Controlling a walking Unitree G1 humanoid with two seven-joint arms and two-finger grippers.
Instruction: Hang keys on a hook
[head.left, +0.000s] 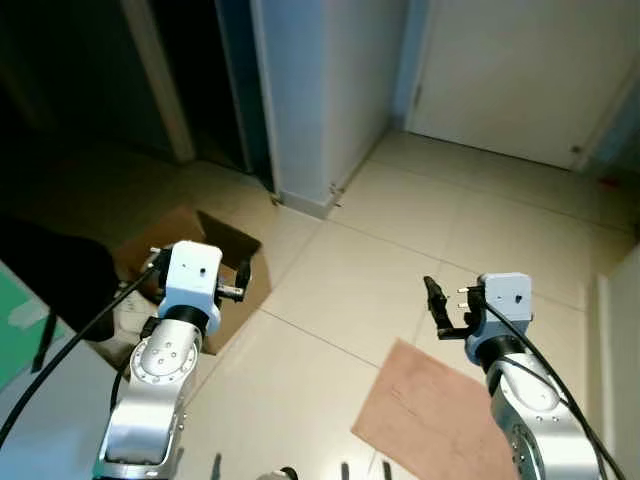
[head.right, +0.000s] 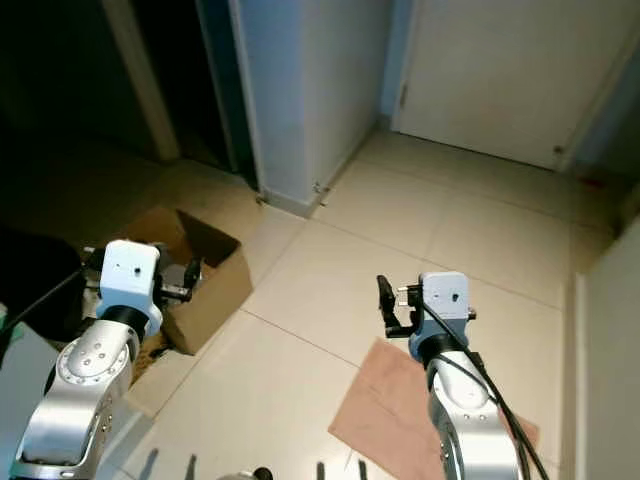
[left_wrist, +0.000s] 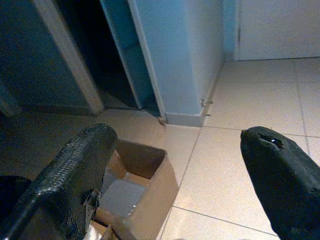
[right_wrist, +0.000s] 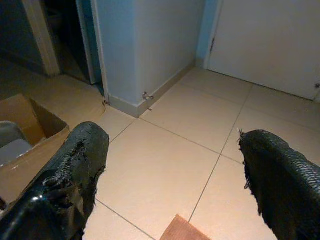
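Tiled floor (head.left: 350, 270) lies before you, seen from the head cameras. Your left tool (head.left: 243, 281) hangs above an open cardboard box (head.left: 225, 270) near a dark doorway (head.left: 190, 70); in its wrist view its two black fingers (left_wrist: 75, 170) stand wide apart with nothing between them. Your right tool (head.left: 436, 305) hovers over the floor beside a brown flat sheet (head.left: 430, 415); its fingers (right_wrist: 75, 165) are likewise spread and empty. A pale blue wall corner (head.left: 320, 100) rises ahead, with a small metal fitting (right_wrist: 146, 95) at its base, and a white door (head.left: 520, 70) stands to its right. You cannot make out any keys or a hook from these views.
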